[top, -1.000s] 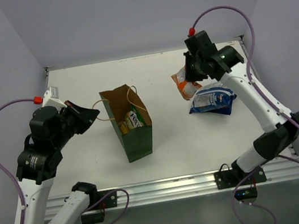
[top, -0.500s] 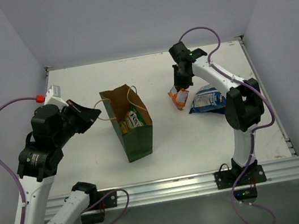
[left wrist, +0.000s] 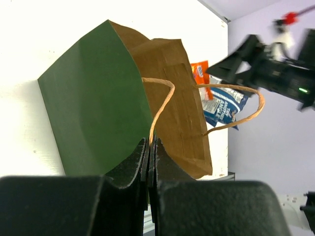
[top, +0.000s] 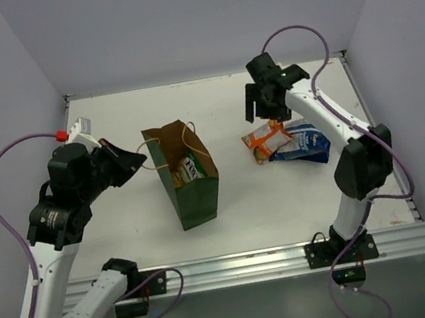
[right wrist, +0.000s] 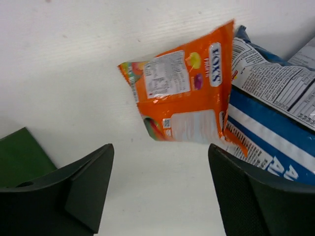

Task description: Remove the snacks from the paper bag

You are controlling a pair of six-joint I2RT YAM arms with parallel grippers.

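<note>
The dark green paper bag [top: 191, 189] stands upright in the middle of the table, its mouth open. Inside it shows a green-and-yellow snack [top: 190, 168]. My left gripper [top: 139, 156] is shut on the bag's thin paper handle [left wrist: 161, 104], close beside the green wall [left wrist: 93, 108]. An orange snack packet [top: 265, 140] lies flat on the table, its edge over a larger blue-and-white bag [top: 306, 143]. My right gripper [top: 266, 109] hangs open just above the orange packet [right wrist: 184, 98], with nothing between its fingers [right wrist: 88, 187].
The white table ends at a metal rail [top: 238, 265] along the near edge and walls on the other three sides. A corner of the green paper bag [right wrist: 19, 157] shows at the lower left of the right wrist view.
My right gripper has opened and let go of the orange packet, which now lies flat against the blue-and-white bag. The left gripper still holds the handle.
</note>
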